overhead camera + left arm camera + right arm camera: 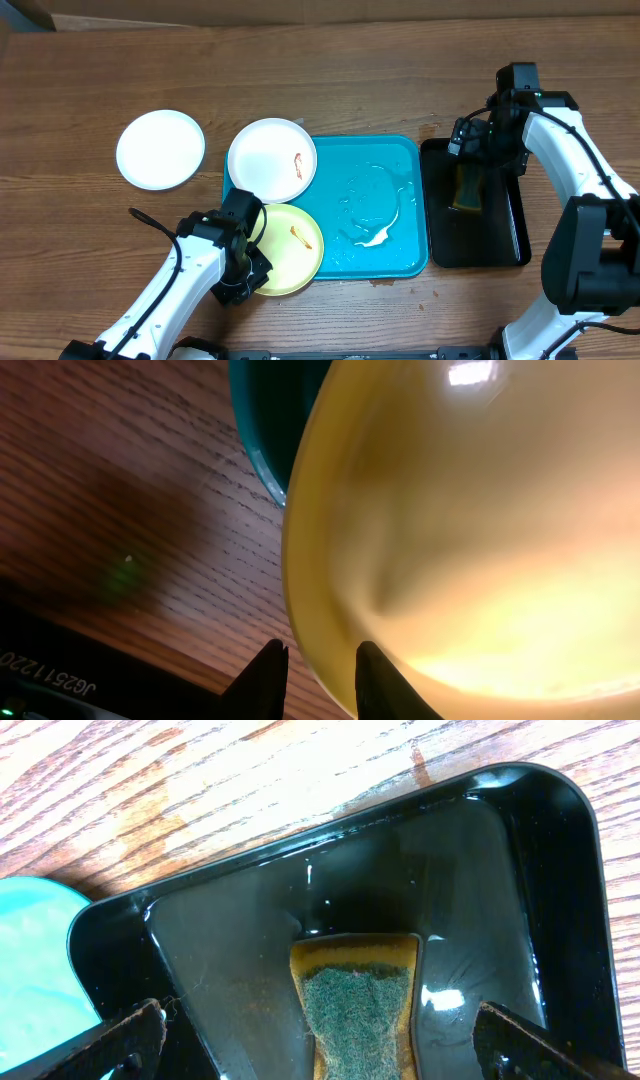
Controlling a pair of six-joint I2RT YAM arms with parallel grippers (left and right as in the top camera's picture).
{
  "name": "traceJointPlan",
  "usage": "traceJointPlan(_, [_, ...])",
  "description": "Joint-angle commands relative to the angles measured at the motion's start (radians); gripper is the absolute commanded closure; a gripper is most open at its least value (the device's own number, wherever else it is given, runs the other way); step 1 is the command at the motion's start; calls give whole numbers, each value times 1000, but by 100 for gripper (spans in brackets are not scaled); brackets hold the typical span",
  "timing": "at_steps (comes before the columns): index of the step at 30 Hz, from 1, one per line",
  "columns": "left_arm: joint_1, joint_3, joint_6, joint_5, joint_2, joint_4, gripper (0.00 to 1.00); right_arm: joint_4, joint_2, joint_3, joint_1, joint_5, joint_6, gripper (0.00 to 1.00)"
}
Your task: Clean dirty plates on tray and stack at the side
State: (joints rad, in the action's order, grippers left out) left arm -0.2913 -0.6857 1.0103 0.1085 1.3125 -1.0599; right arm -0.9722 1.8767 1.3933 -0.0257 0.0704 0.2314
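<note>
A pale yellow plate (292,250) with a reddish smear lies on the near-left corner of the turquoise tray (395,160) and overhangs its rim. My left gripper (255,232) is at that plate's left edge. In the left wrist view the yellow plate (470,530) has its rim between the two fingers of the left gripper (320,652); they stand narrowly open, with a sliver of wood still showing beside the rim. A white plate (270,155) with a red smear rests on the tray's far-left corner. Another white plate (160,150) lies on the table to the left. My right gripper (478,150) is wide open.
A black tray (500,240) stands right of the turquoise one and holds a yellow and green sponge (466,190). In the right wrist view the sponge (358,1000) lies below the right gripper (320,1025), inside the wet black tray (220,940). White foam (375,238) and water lie on the turquoise tray.
</note>
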Motion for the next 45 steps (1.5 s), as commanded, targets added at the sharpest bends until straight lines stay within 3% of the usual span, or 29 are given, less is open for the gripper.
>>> traceJointPlan(1, [-4,9,-16,-7,4,-2,74,2,-3,13,-3,-8,-3,0])
traceJointPlan(12, [-4,29,-16,-7,4,1,75,2,-3,13,-3,-8,-3,0])
traceJointPlan(17, [-4,30,-16,-7,4,13,80,2,-3,13,-3,-8,-3,0])
traceJointPlan(31, [-4,30,-20,-7,4,25,84,2,-3,13,-3,-8,-3,0])
traceJointPlan(35, [-4,30,-21,-7,4,25,93,2,-2,13,-3,-8,-3,0])
traceJointPlan(41, [-4,29,-48,23,4,26,96,2,-3,13,-3,-8,-3,0])
traceJointPlan(45, [-4,3,-151,73,4,50,96,2,-3,13,-3,-8,-3,0])
